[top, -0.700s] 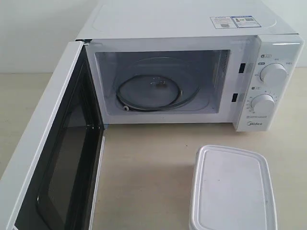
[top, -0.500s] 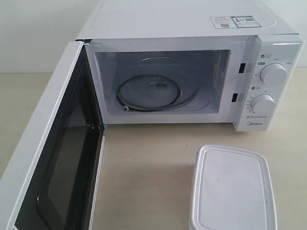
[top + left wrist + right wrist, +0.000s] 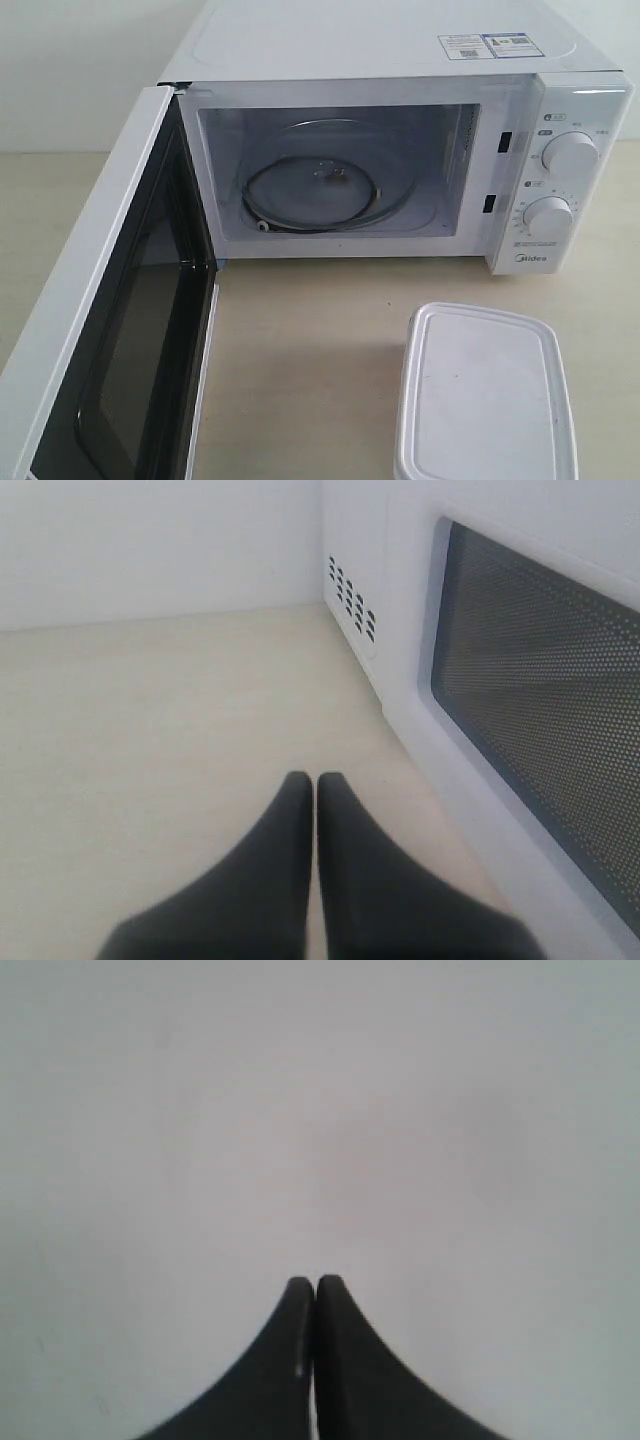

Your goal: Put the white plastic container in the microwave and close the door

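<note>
Sitting on the surface [image 3: 300,340] with its flat lid up, the container [image 3: 487,395] is in front of the microwave [image 3: 400,60], on the right, roughly below the control panel and apart from it; its near end runs out of the exterior view. Nothing of mine touches it. The microwave stands behind it with its cavity open and bare apart from the glass turntable [image 3: 315,195]. Two round dials [image 3: 572,155] sit one above the other on the right panel, and stickers [image 3: 485,45] lie on the top. The door [image 3: 90,300] is swung wide open on the left and reaches toward the camera, its black inner frame and dark window [image 3: 140,340] facing the cavity side. My left fingers [image 3: 305,790] are pressed together with nothing between them, hanging above bare surface just beside the door's outer face, whose dotted window mesh fills one side of the left wrist view; a patch of vents [image 3: 350,598] shows on the microwave's side beyond it. My right fingers [image 3: 304,1295] are pressed together too and hold nothing. Past them I see only a plain pale field, and I cannot tell what it is. Neither pair shows in the exterior view.
</note>
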Robot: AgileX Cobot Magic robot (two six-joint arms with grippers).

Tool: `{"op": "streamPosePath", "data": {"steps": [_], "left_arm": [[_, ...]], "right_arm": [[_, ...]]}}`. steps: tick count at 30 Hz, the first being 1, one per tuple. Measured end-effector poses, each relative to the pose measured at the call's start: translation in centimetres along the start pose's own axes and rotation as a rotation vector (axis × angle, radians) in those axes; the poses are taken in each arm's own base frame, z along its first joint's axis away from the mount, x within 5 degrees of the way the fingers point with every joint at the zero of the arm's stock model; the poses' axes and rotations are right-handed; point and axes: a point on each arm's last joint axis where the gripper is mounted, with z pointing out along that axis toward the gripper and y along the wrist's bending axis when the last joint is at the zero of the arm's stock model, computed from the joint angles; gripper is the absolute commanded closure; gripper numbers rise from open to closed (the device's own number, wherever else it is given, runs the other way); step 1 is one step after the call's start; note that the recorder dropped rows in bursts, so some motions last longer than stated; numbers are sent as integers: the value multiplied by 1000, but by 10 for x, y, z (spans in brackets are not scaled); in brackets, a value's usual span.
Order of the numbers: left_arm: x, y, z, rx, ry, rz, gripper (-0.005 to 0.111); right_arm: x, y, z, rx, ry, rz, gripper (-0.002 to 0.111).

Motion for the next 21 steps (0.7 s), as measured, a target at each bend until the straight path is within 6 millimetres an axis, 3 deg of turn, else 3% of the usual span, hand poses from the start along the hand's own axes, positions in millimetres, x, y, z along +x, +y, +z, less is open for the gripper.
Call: {"op": "streamPosePath", "data": {"steps": [5, 7, 8, 9, 10, 12, 13, 16, 21], "left_arm": [[0, 0, 0, 0, 0, 0, 103], [0, 0, 0, 0, 0, 0, 103], [0, 0, 0, 0, 0, 0, 103], [0, 0, 0, 0, 0, 0, 103], [0, 0, 0, 0, 0, 0, 103], [0, 0, 0, 0, 0, 0, 103], [0, 0, 0, 0, 0, 0, 103], [0, 0, 0, 0, 0, 0, 103], [0, 0, 0, 0, 0, 0, 103]], "right_arm": [[-36, 7, -3, -95, -343, 162, 108], [-66, 13, 4, -118, -412, 176, 108], [-89, 19, 14, -121, -375, 153, 108], [-100, 22, 20, -114, -331, 136, 108], [-117, 27, 36, -84, -189, 69, 108], [-123, 25, 62, 18, 90, 13, 108], [-122, 23, 70, 60, 195, 9, 108], [-96, 14, 98, 194, 730, 5, 108], [-18, 24, 110, 37, 1493, -65, 108]]}}
